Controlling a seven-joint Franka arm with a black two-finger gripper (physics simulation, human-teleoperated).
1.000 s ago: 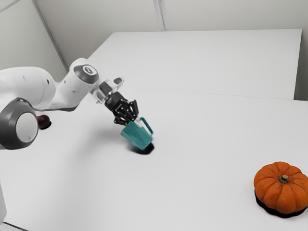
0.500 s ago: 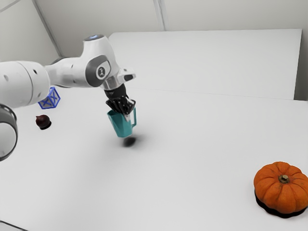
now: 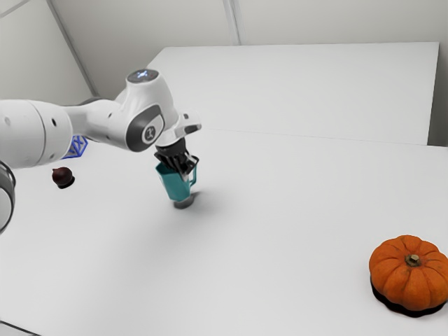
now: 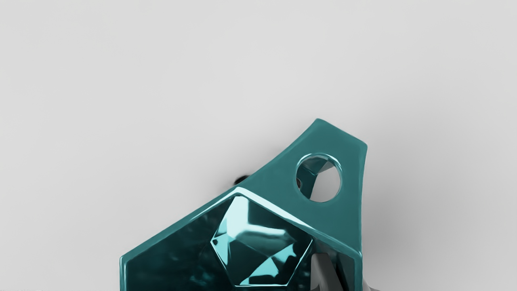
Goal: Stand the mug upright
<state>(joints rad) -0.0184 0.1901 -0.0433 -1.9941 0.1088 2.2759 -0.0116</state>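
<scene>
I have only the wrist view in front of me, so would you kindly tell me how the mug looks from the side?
Observer: In the exterior view, the mug is close to upright, its base pointing down.
Operator: Thank you. Is there anything else about?
Observer: An orange pumpkin sits at the exterior view's right, well apart from the mug.
Operator: And over toward the arm?
Observer: A blue object shows there, partly hidden behind the arm.

Teal mug [image 4: 323,218] — glossy, smooth.
</scene>
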